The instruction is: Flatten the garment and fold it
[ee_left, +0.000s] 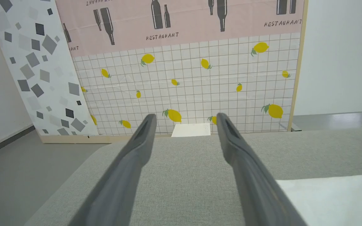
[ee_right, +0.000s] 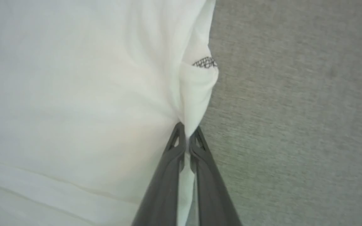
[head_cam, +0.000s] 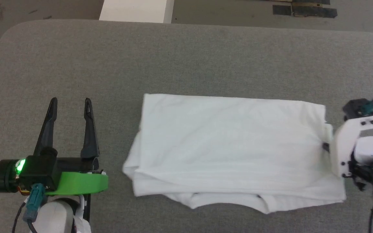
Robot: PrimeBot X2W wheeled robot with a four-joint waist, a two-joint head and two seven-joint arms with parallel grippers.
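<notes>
The garment (head_cam: 231, 145) is a white shirt folded into a long band across the middle of the grey table (head_cam: 186, 58). My right gripper (ee_right: 185, 130) is shut on the garment's (ee_right: 74, 94) right edge, and the cloth is pinched between its two dark fingers; a short grey-black stitched seam (ee_right: 205, 62) shows just beyond the pinch. In the head view that gripper's white wrist (head_cam: 351, 142) sits at the garment's right end and hides the fingers. My left gripper (head_cam: 70, 103) stands open to the left of the garment, apart from it, fingers pointing away over bare table. A corner of the garment (ee_left: 335, 197) lies right of the left gripper (ee_left: 184, 121).
A white box (head_cam: 138, 10) stands on the floor beyond the table's far edge. Patterned boards (ee_left: 184, 78) lean against the wall behind it. The table's far left corner (head_cam: 15, 29) is rounded. Dark strips (head_cam: 303, 9) lie on the floor at the far right.
</notes>
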